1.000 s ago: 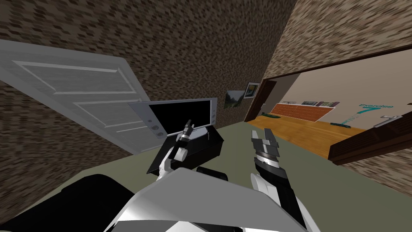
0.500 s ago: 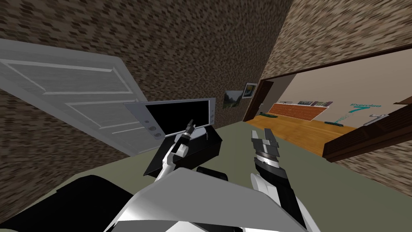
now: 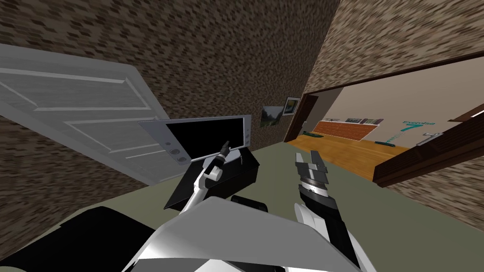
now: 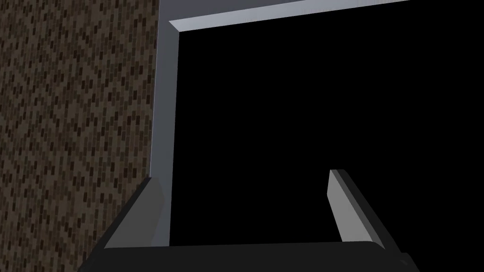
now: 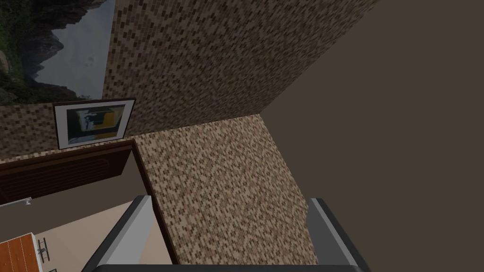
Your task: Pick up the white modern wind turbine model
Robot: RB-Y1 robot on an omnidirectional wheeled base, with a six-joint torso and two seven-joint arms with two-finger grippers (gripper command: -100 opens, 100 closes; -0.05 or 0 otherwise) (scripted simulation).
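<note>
Grey-framed TV (image 3: 208, 136) on a black stand (image 3: 222, 182) is what the left arm is working over. The left gripper (image 3: 226, 144) is stretched out above the stand top, right up near the screen. In the left wrist view the left gripper (image 4: 244, 177) has its fingers spread wide with nothing between them. It looks straight at the black screen and the frame's corner.

Right gripper (image 3: 307, 156) is raised in front of the chest, well to the right of the stand. In the right wrist view the right gripper (image 5: 229, 199) is likewise spread and empty.

I can't positively make out the wind turbine model. My best candidate is a thin upright sliver (image 3: 242, 159) on the stand top, at its right end beside the TV's pale foot (image 3: 231, 156). It is too small to identify and reads dark rather than white.

If that's it:
- It sits just to the right of the left gripper and a little lower.
- Its long axis is roughly vertical.
- The left arm is clearly nearer, and the right would have to cross over.

The coming move, as I judge it, is a short shift right and down, with the jaws straddling the mast from the side. The screen is close behind, so there's little room to overshoot.
</note>
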